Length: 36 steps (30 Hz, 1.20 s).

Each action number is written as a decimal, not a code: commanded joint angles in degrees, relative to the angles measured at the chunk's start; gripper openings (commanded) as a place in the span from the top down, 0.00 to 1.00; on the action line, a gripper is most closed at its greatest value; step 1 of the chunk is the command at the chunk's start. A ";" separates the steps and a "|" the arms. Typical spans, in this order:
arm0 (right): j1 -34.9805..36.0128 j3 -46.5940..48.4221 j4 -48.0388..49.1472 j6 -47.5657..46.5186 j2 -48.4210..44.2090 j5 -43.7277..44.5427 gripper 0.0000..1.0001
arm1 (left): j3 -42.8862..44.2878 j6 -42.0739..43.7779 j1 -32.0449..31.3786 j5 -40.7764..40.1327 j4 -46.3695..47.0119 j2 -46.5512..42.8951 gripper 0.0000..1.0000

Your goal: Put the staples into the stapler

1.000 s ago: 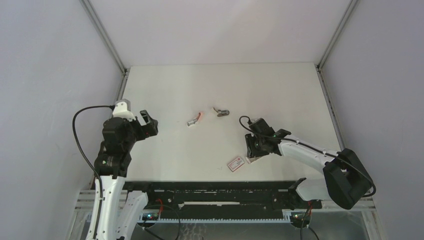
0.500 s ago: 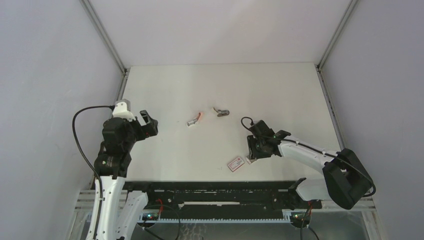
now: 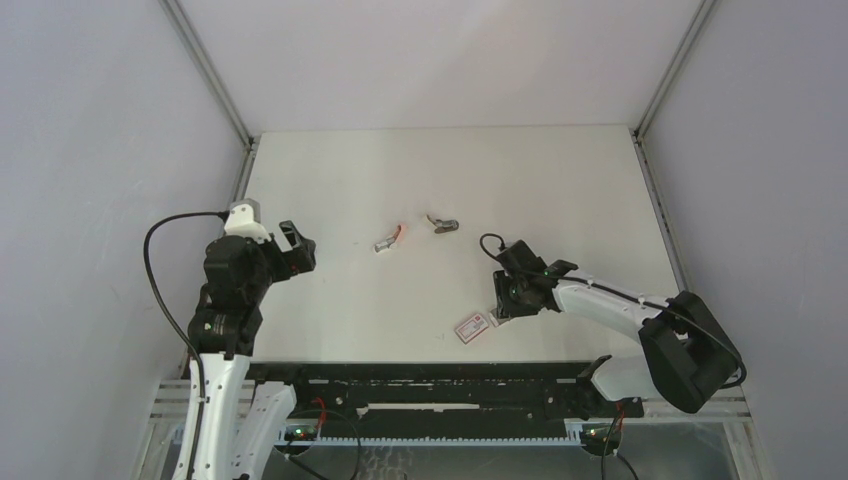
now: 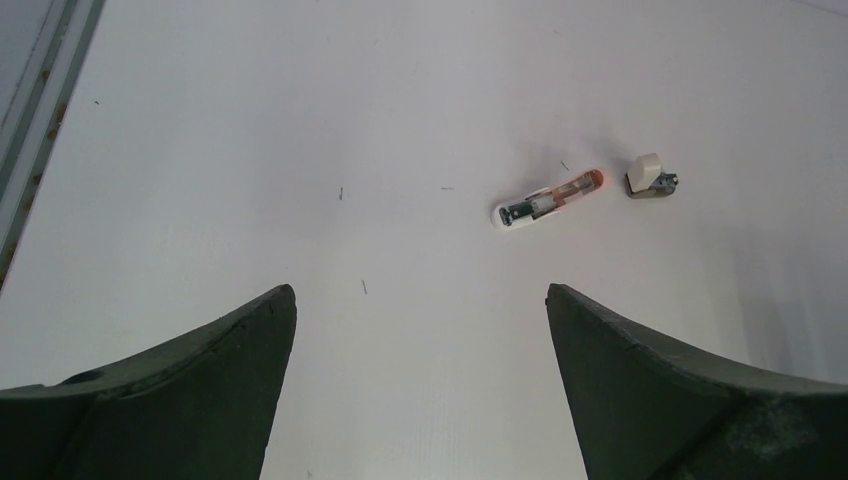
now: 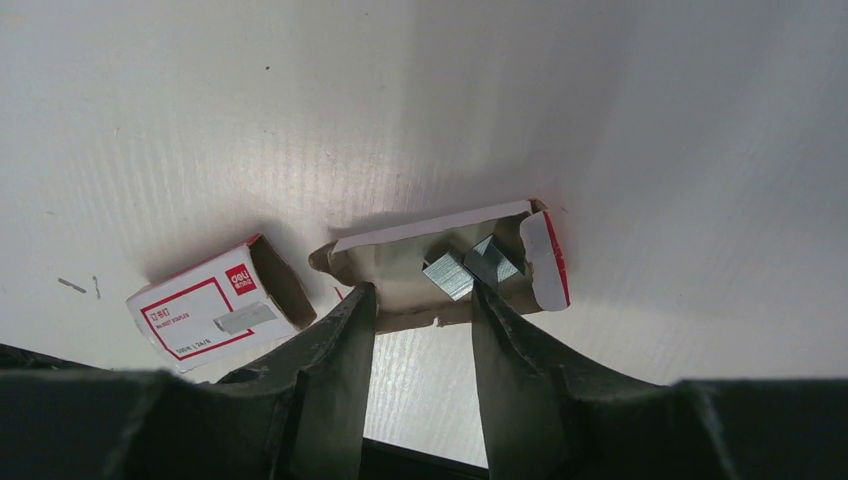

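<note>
Starting nearest: got the right gripper (image 5: 418, 300) down low, fingers a bit apart and clamping nothing, tips over the near wall of the pale tray (image 5: 400, 262). Can't tell if actually touching it, too shadowy. Spotting the staples (image 5: 450, 275) inside that tray, two silvery blocks at 12 o'clock from the fingertips. White sleeve with red label (image 5: 205, 312) just beside, at 9 o'clock. Further out, left gripper (image 4: 420, 330) hovering wide open, empty. Farthest, the stapler (image 3: 443, 223) at 11 o'clock from the right gripper, well apart, with a slim white-and-orange piece (image 4: 548, 198) near its 8 o'clock.
</note>
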 commanded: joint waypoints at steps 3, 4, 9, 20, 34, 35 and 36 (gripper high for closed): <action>0.62 -0.13 3.14 0.91 0.77 -1.03 0.62 | -0.92 1.11 0.49 -0.23 0.94 -0.63 0.01; 0.62 -0.14 3.56 0.91 0.79 -1.38 0.63 | -0.97 1.14 0.52 -0.23 0.94 -0.60 0.01; 0.64 -0.12 5.11 1.07 0.54 -3.54 0.67 | -0.94 1.12 0.47 -0.40 0.92 -0.62 0.01; 0.71 -0.09 6.97 0.20 -1.34 -6.35 0.71 | -0.90 1.14 0.48 -0.43 0.92 -0.42 0.01; 2.11 3.13 1.56 -12.08 -2.10 -1.64 0.62 | -0.84 1.16 0.55 0.18 0.97 0.34 0.01; 2.23 3.64 0.77 -12.58 -1.18 -1.33 0.62 | -0.80 1.18 0.50 0.25 0.96 0.43 0.01; 2.33 4.02 0.49 -13.05 -0.48 -1.06 0.62 | -0.80 1.13 0.49 0.26 1.02 0.45 0.01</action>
